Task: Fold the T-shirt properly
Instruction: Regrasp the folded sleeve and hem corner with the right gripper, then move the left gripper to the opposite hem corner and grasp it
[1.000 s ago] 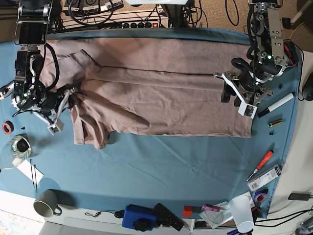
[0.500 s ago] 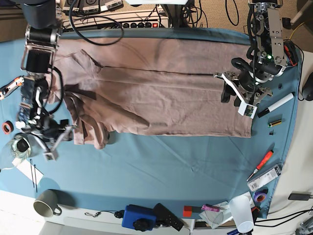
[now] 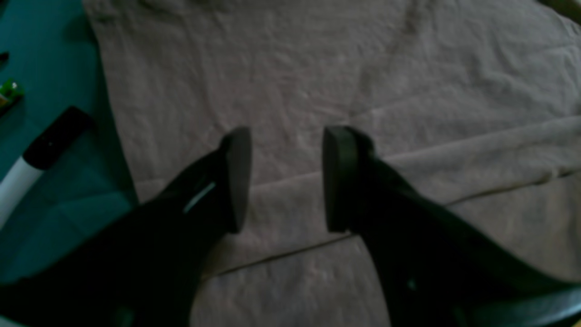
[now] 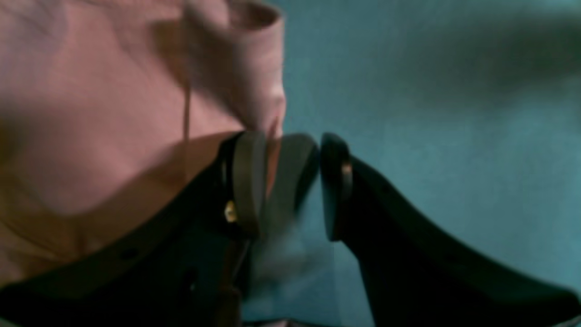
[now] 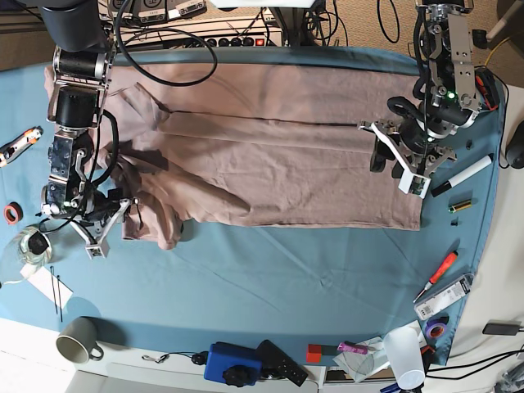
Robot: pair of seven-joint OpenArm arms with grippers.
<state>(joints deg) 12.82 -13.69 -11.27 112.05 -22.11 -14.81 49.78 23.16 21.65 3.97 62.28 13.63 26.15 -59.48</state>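
Soft, limp T-shirt (image 5: 270, 164): pinch its edges.
Both my end effectors, left (image 3: 283, 179) and right (image 4: 290, 186), spread, holding nothing.

Robotics lab, power strip (image 5: 233, 39), cables (tangled), screwdriver (image 5: 435, 275), marker (image 5: 463, 175)

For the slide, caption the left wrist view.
Open left claw poised above the wrinkled dusty-pink cotton T-shirt, jaws empty, by its edge.

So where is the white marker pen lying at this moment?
In the base view the white marker pen lies on the blue cloth at the right edge, just beyond the T-shirt, beside the left gripper.
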